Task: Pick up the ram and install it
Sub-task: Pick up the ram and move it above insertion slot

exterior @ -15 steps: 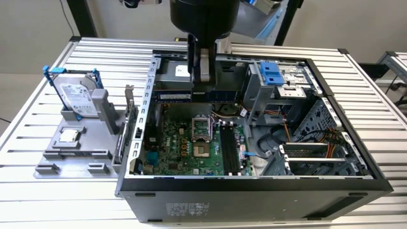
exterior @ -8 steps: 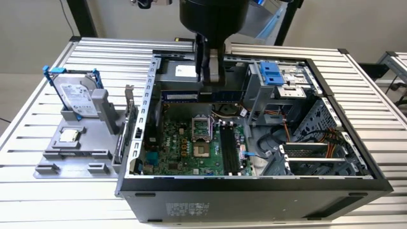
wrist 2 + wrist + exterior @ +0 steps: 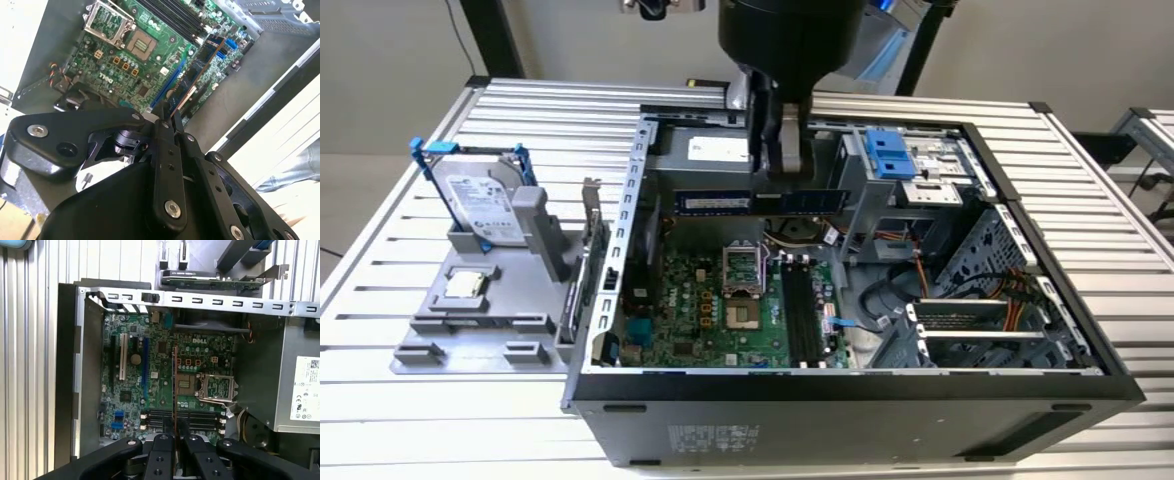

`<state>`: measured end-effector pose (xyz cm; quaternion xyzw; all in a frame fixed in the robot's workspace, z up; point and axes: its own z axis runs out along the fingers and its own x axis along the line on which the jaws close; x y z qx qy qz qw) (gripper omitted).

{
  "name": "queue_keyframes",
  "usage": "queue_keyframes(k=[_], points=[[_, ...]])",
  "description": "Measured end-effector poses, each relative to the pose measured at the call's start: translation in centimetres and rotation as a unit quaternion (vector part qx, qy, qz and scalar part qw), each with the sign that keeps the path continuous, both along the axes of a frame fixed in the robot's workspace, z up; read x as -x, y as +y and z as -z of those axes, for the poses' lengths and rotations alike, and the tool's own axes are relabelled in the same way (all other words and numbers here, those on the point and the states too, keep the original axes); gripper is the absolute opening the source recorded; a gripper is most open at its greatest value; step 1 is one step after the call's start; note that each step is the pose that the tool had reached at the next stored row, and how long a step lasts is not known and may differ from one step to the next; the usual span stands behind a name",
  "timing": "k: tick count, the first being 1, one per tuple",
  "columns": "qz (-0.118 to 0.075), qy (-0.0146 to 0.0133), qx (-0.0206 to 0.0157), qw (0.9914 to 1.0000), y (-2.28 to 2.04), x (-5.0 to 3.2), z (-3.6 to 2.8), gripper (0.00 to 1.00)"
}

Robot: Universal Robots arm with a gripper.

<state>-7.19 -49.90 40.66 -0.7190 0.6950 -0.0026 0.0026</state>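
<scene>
We grip the ram (image 3: 714,202) in our closed gripper (image 3: 781,180) above the slots (image 3: 798,312), and any tilt could jam it on the slot edge.

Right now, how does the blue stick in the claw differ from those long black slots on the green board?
The ram is blue; the slots are black. The ram hangs clamped in the gripper above the motherboard, while the slots are fixed on it. The ram lies crosswise to the slots. Both are long and narrow.
</scene>
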Motion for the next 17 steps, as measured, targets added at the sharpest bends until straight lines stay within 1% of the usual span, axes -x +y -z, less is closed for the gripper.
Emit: queue_keyframes(k=[17], points=[[-0.004, 0.0000, 0.0000, 0.99999, 0.00, -2.44, 0.00, 0.00]])
